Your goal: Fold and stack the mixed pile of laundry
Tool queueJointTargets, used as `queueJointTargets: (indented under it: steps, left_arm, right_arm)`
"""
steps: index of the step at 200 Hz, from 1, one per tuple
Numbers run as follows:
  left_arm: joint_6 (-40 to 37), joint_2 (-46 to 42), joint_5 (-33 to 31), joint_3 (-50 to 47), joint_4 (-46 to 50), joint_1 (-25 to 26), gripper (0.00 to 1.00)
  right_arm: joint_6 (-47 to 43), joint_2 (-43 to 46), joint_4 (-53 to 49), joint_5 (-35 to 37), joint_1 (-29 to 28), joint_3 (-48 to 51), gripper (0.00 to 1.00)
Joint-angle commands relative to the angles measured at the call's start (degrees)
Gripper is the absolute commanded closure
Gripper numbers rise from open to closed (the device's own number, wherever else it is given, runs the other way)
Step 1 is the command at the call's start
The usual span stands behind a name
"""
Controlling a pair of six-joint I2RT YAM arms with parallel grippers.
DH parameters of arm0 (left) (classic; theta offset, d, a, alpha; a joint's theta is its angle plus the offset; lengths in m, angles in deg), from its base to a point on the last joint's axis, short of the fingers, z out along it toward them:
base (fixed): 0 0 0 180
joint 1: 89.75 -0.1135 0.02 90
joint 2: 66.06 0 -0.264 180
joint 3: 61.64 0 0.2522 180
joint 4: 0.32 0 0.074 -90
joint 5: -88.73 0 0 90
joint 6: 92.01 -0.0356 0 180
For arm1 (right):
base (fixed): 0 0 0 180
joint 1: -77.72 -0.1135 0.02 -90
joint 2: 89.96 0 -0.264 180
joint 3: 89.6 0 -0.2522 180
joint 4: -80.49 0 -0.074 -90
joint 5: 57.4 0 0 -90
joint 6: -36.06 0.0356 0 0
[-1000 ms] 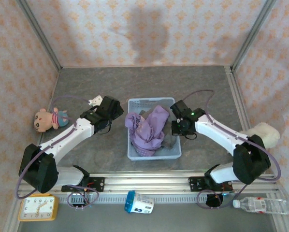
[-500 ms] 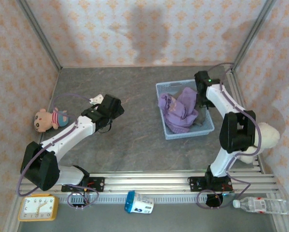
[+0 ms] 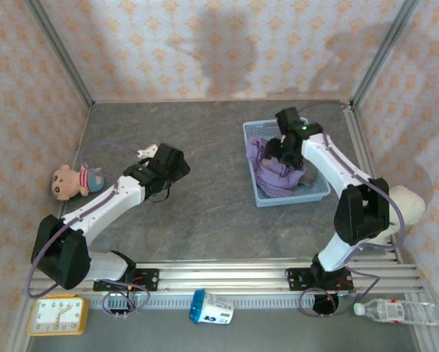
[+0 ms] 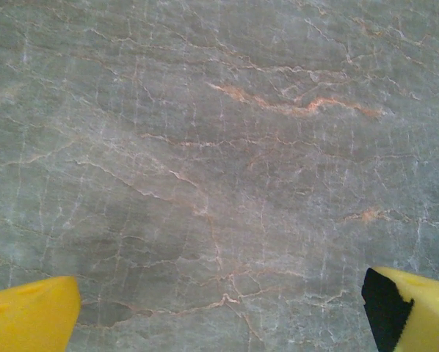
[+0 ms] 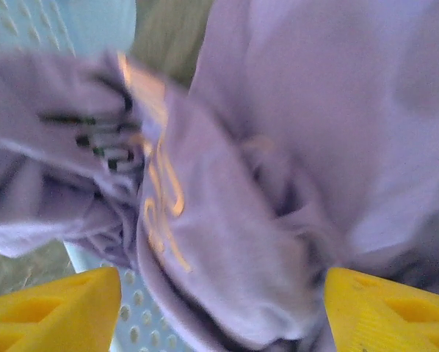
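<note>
From above, the light blue mesh basket (image 3: pixel 293 199) stands on the grey stone-patterned table (image 3: pixel 205 220), towards the far right. In it lies the lilac-purple shirt (image 3: pixel 267 167), crumpled against the left wall. A patch of the grey-brown trousers (image 3: pixel 309 179) shows beside the shirt on the right. The right gripper (image 3: pixel 280 154) hangs over the basket, directly above the shirt. The left gripper (image 3: pixel 172 165) sits over bare table, well apart from the basket. A small plush toy (image 3: pixel 73 181) lies at the left wall and a white plush (image 3: pixel 403 204) at the right one. A clock (image 3: pixel 56 314), a cup (image 3: pixel 211 308) and a bottle (image 3: pixel 396 312) lie by the near rail.

In the left wrist view, the left gripper (image 4: pixel 219 315) has its yellow fingertips (image 4: pixel 28 317) spread wide. Nothing is between them, and the bare table (image 4: pixel 219 161) lies below.

In the right wrist view, which is blurred, the right gripper (image 5: pixel 223 312) has its yellow fingers (image 5: pixel 54 308) standing wide apart. The shirt (image 5: pixel 278 147), with its orange print, bulges up between them but is not clamped. Whether the fingers touch the cloth cannot be told. The basket (image 5: pixel 128 326) shows its perforated wall under the shirt at the lower left. A strip of olive-grey cloth, likely the trousers (image 5: pixel 168 33), lies at the top.
</note>
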Motion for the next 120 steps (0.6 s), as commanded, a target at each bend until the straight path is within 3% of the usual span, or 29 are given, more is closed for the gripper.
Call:
queueJointTargets:
  steps: [1,24,45,87,107,120]
  left_arm:
    - [0.0,-0.3,1.1,1.6,1.0,0.3,0.0]
    - [-0.2,0.1,2.2,1.7,1.8,0.3,0.0]
    - [-0.4,-0.7,2.7,0.7,2.8,0.3,0.0]
    - [-1.0,-5.0,1.2,-1.1,5.6,0.2,0.0]
    - [-1.4,-6.6,0.9,-1.8,6.5,0.3,0.0]
    - [-1.4,-7.1,1.1,-2.4,6.6,0.3,0.0]
  right_arm:
    - [9.6,-3.6,1.5,-1.0,0.2,2.8,0.27]
    - [8.7,-6.7,-0.8,8.9,2.4,3.7,0.26]
    - [5.2,-9.8,-0.4,10.4,8.2,2.1,0.26]
    - [-5.3,-17.0,-5.4,21.7,14.1,-11.3,0.24]
    - [-7.4,-18.9,-7.2,20.9,16.1,-15.4,0.25]
    - [-8.0,-18.8,-6.3,18.9,16.5,-15.4,0.32]
